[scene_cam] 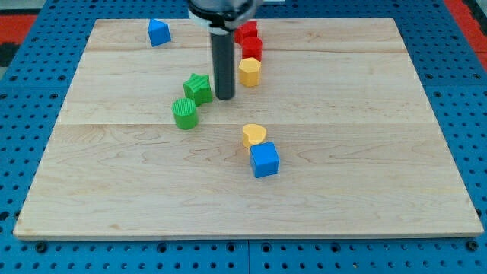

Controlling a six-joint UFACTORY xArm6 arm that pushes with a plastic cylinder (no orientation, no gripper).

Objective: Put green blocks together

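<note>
On our wooden board point(365, 190), over blue pegboard point(472, 114), my tip point(224, 97) stands bare beside the green star block point(198, 88), near the green cylinder point(184, 113).

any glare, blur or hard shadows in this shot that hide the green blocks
Camera view: even, soft light, no glare on the pale wooden board; only faint shadows beneath blocks. The green star-shaped block and green ribbed cylinder block are sharp. My tip sits just right of the star, hiding neither.

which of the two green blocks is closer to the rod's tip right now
The green star block, just left of my tip. The green cylinder sits farther off, below and left of the star.
</note>
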